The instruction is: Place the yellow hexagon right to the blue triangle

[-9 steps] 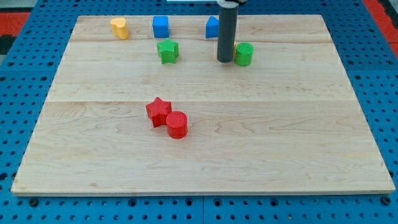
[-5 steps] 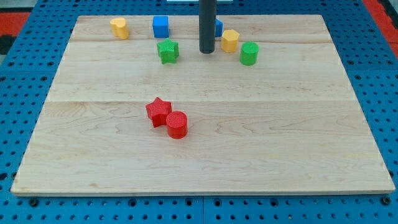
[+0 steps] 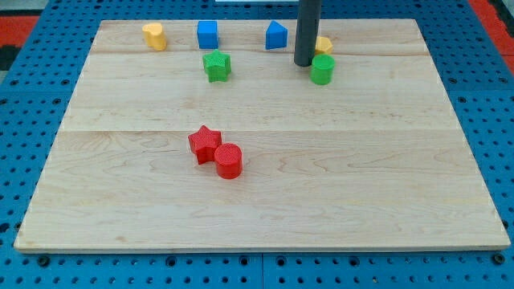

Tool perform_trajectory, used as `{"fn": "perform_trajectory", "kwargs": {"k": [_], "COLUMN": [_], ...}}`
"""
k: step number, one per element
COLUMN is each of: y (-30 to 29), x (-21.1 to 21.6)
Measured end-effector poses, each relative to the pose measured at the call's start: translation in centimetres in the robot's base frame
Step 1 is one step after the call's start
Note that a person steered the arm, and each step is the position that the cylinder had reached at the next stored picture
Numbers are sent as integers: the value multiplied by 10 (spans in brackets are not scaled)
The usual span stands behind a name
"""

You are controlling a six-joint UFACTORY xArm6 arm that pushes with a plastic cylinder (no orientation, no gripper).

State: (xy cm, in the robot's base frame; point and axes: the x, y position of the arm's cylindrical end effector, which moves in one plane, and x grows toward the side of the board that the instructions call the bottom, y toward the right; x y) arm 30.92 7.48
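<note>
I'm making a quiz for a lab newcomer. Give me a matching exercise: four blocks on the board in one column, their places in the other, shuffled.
Blocks:
1. blue cube
2. green cylinder
3. red star
4. blue triangle

Places:
A. touching the red cylinder
B. just to the view's left of my tip
C. above the green star
D. just right of my tip, below the yellow hexagon

Pairs: 1-C, 2-D, 3-A, 4-B

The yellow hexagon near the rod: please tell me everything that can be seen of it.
The yellow hexagon is a small yellow-orange block lying on the wooden board near the view's top. My rod hides its left part, so only the right side shows and its shape is hard to confirm. My tip sits at its lower left, very close. The green cylinder stands just below it, seemingly touching. The blue triangle lies to its left, beyond the rod.
</note>
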Motion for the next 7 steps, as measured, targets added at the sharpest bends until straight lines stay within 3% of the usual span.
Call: {"fn": "perform_trajectory", "kwargs": {"k": [1,3,5,7], "y": [20,7,35,36], "x": [4,-29,-57,-22]}}
